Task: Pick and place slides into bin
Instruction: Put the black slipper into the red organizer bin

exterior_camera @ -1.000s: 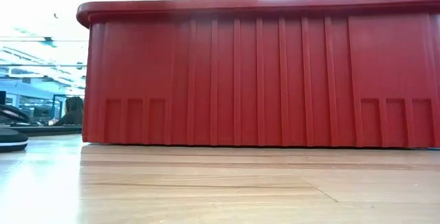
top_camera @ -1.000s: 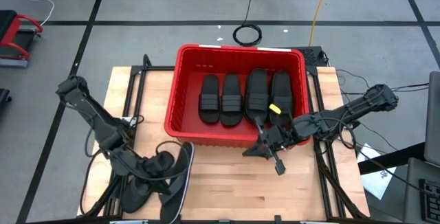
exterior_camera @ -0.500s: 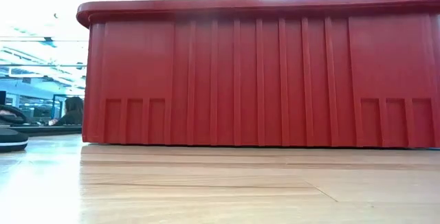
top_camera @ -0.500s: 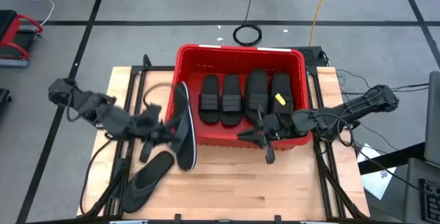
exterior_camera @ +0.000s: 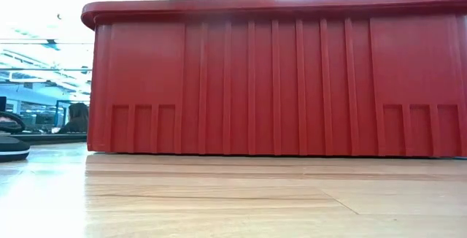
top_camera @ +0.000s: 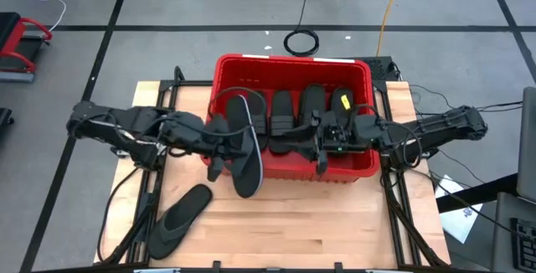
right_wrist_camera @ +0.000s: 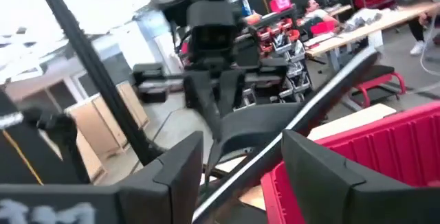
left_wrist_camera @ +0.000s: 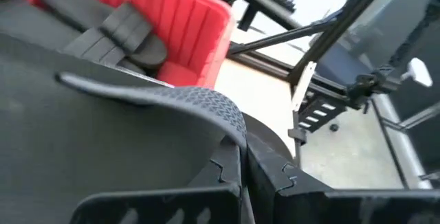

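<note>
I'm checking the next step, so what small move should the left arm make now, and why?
Probably carry the flip-flop a little farther over the bin before letting go: the left gripper holds it across the near-left rim, its lower end hanging outside.

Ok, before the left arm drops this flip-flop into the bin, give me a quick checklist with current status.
1. Left gripper grips the flip-flop: ok, shut on it.
2. Flip-flop over the bin: not ok, its lower end hangs outside the front wall.
3. Free space at the bin's left side: cannot tell, the flip-flop hides it.
4. Right gripper clear of the drop: not ok, open and inside the bin over the slides.
5. Remaining flip-flop on the table: ok, lying clear of both arms.
</note>
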Tool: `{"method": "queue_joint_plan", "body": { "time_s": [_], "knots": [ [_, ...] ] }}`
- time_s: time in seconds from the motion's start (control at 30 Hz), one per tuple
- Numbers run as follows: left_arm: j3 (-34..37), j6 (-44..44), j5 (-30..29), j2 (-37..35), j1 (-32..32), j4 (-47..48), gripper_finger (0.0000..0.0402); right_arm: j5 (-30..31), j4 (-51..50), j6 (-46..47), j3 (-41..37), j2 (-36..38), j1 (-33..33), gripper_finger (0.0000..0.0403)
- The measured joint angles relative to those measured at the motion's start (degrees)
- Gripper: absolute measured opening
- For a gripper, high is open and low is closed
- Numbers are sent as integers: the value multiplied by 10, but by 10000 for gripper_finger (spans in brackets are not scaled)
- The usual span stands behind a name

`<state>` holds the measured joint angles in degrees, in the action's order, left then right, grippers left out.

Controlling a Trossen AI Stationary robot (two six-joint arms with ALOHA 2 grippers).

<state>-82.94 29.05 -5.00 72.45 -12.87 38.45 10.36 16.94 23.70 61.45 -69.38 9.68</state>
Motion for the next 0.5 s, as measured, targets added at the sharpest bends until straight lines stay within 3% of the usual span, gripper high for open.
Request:
{"method": "queue_joint_plan", "body": {
  "time_s": [0.13, 0.37, 0.5],
  "knots": [
    [0, -9, 24, 16, 13, -36, 0, -2, -5, 42, 0, 0, -24, 191],
    [0, -15, 26, 10, 64, -42, 0, -72, -7, 12, 18, 0, -28, 182],
    [-18, -30, 34, 8, 102, -39, 0, -76, -32, 17, 39, 0, -29, 182]
  ]
}}
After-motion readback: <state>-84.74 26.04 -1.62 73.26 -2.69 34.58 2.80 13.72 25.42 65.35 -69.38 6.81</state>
